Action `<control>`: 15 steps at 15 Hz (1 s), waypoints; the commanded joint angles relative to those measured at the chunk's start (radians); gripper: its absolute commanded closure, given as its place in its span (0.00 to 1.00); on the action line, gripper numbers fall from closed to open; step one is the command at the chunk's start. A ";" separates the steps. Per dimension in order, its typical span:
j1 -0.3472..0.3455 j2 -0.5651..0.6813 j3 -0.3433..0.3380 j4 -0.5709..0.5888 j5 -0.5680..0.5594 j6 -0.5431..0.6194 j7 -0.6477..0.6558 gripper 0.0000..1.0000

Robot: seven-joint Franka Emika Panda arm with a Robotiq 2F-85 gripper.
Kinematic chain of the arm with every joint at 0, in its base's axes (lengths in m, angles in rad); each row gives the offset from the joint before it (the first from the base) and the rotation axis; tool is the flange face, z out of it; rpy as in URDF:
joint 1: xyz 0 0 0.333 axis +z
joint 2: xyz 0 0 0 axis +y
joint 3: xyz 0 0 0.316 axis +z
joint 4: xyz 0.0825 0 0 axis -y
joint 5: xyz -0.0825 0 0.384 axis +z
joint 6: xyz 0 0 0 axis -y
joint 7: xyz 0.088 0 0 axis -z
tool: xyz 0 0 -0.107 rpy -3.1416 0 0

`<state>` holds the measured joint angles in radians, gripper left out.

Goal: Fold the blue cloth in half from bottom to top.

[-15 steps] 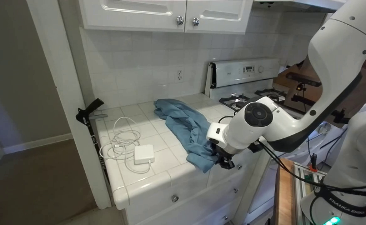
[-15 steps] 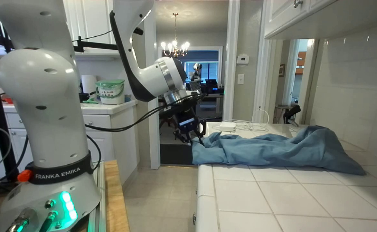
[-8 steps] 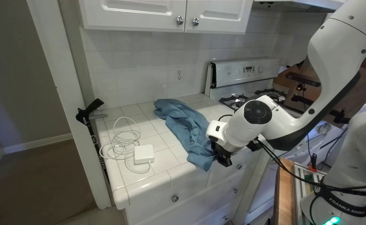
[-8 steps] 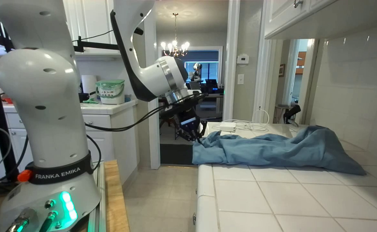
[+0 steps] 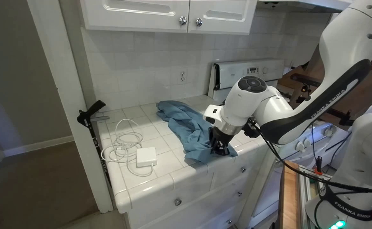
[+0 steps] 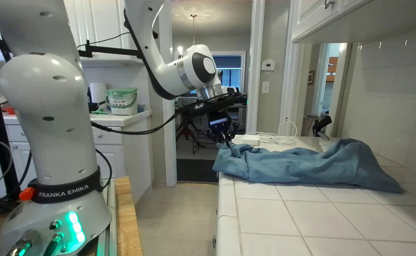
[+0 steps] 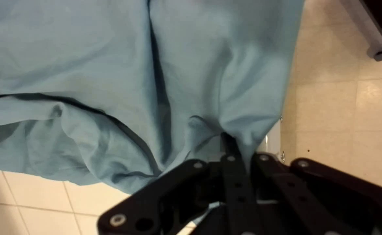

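Observation:
The wrinkled blue cloth [image 5: 186, 124] lies bunched across the counter from the back toward the front edge; it also shows in an exterior view [image 6: 300, 165]. My gripper [image 6: 226, 143] points down at the cloth's front end, pinching a fold of it and holding that part slightly raised. In the wrist view, cloth is gathered to a point between the fingers of the gripper [image 7: 243, 147], and the blue cloth [image 7: 96, 65] spreads away from them. One fingertip is hidden behind the fabric. The front end of the cloth lies at the counter's front edge.
A white charger block [image 5: 146, 156] and coiled white cable [image 5: 127, 143] lie on the tiled counter [image 5: 170, 157] beside the cloth. A black-handled tool [image 5: 92, 113] leans at the counter's far end. The stove [image 5: 252, 74] adjoins the counter, and cabinets [image 5: 138, 14] hang above.
My gripper has closed on the cloth's front end, then risen and moved inward over the counter. The held end has been pulled up and in from the front edge; the back part stayed.

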<state>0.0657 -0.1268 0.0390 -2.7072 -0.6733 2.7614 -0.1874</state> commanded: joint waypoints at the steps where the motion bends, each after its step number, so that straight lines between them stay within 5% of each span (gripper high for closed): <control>1: 0.173 -0.093 -0.100 -0.005 0.276 -0.058 -0.240 0.99; 3: 0.275 -0.178 -0.129 0.010 0.437 -0.164 -0.367 0.99; 5: 0.275 -0.236 -0.061 0.047 0.554 -0.270 -0.450 0.99; 11: 0.309 -0.347 0.003 0.158 0.633 -0.505 -0.483 0.99; 15: 0.307 -0.380 -0.038 0.189 0.686 -0.575 -0.534 0.99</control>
<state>0.3715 -0.4747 0.0256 -2.5414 -0.0550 2.2453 -0.6526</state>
